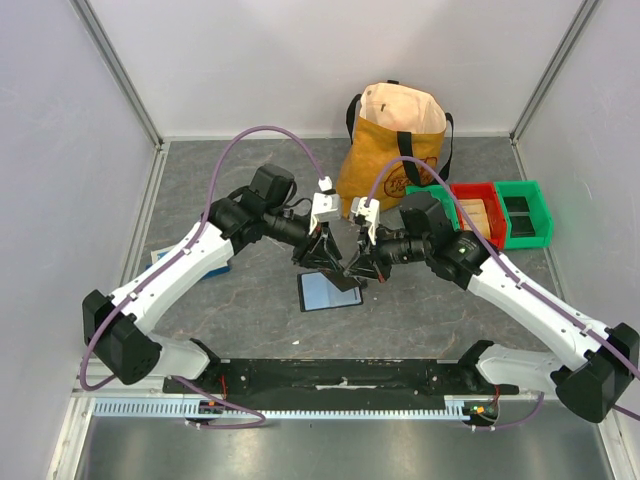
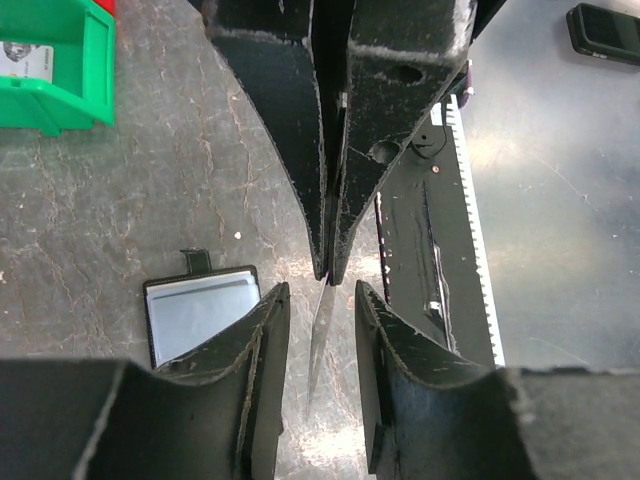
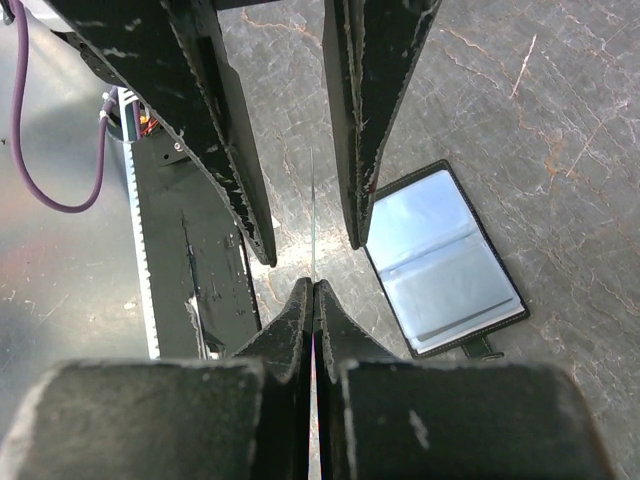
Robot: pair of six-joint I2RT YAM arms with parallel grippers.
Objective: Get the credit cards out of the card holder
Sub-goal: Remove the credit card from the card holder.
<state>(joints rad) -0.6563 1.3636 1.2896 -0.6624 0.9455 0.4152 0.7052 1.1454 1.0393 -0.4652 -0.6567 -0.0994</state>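
The grey, stone-patterned table (image 1: 420, 310) sits inside white walls, with a yellow bag (image 1: 395, 140), a red bin (image 1: 478, 205) and a green bin (image 1: 525, 215) toward the back right. You have both arms meeting over the middle, just above the holder (image 3: 445, 260). It lies open and flat on the table, with its pale, glossy pockets facing up.

Your right gripper (image 3: 313, 290) has its fingers pressed together on 1 card (image 2: 319, 350), held edge-on in the air and well clear of the holder. Your left gripper (image 2: 320, 300) is spread, with 1 finger on each side of the card's free end. As far as the wrist views show, it is not touching the card.

So at least 1 card is out. I read this as a pass between your 2 grippers, though the pictures do not say which way it runs. Seen from above, the card looks dark.

That card is not yet set down anywhere. You also need to check the pockets. Their blue-grey sheen could be bare sleeve or more cards lying inside, and I cannot tell which from here. No other loose card shows on the table.
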